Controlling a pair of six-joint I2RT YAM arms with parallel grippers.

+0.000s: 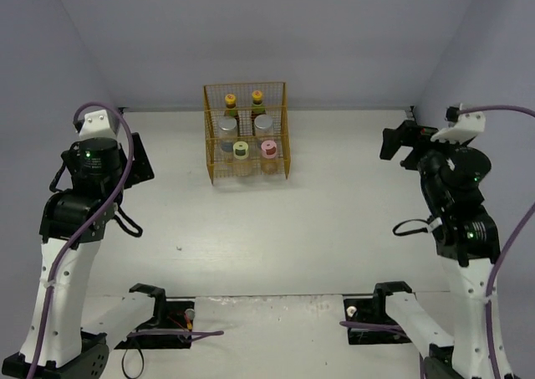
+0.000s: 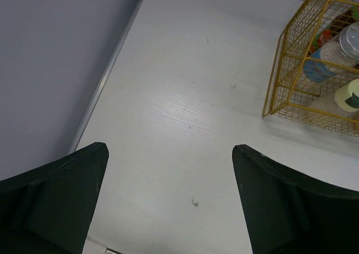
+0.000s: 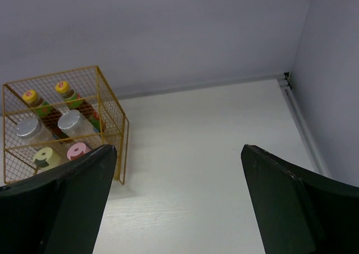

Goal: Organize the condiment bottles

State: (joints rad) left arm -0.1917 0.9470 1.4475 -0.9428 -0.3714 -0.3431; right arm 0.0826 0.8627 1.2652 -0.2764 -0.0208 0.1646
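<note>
Six condiment bottles [image 1: 241,150] inside yellow wire rack [image 1: 208,140], middle of desk [image 1: 334,220] far edge: dark yellow-capped pair [image 1: 231,101] at back, silver-lidded jars [image 1: 264,125] mid row, squat pair [image 1: 268,149] (yellow-green and pink caps) in front. Left tool [image 2: 168,153] near left edge, fingers wide apart. Right tool [image 3: 178,153] near right edge, likewise apart

The left arm [image 1: 67,253] and right arm [image 1: 468,266] have white lower links, black joint housings, small green lights [image 1: 87,155] and looping purple cables [image 1: 501,107]. Their gripper fingers [image 2: 56,203] are dark and wedge-shaped.
</note>
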